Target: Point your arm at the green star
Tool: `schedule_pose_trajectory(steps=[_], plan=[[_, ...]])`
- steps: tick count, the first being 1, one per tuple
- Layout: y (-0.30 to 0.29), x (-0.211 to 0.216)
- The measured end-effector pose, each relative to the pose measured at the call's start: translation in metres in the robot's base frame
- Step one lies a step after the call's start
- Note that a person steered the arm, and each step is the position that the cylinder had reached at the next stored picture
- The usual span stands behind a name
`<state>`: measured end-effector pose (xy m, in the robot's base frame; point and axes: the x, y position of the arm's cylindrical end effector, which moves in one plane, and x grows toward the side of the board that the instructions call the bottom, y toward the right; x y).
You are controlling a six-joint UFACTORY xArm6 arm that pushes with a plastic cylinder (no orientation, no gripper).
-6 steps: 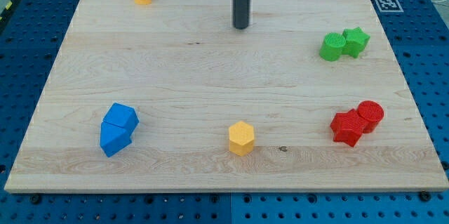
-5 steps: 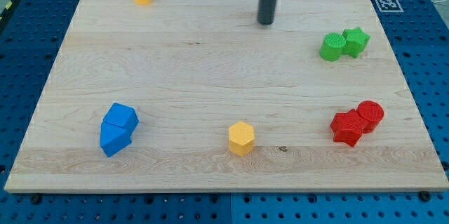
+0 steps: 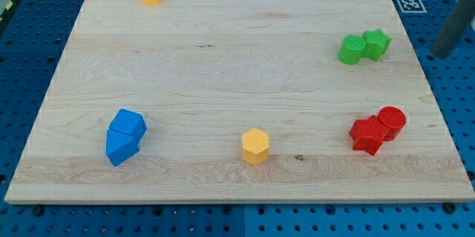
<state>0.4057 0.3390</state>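
Currently my tip (image 3: 443,53) sits off the worktop's (image 3: 223,66) right edge, over the blue pegboard (image 3: 453,103), level with the green star (image 3: 377,44) and apart from it. No claw on this rig, so no spread or pinch to report. Green star lies near the right edge, toward the upper right corner, touching a green cylinder (image 3: 352,49) on its left. Judgement: pointing not done; my tip looks past the star and needs to come in from the right edge.
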Motion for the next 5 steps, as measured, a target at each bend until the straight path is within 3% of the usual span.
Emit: schedule_pose_trajectory(steps=[1,5], plan=[[-0.003,0.044],[-0.08,-0.006]])
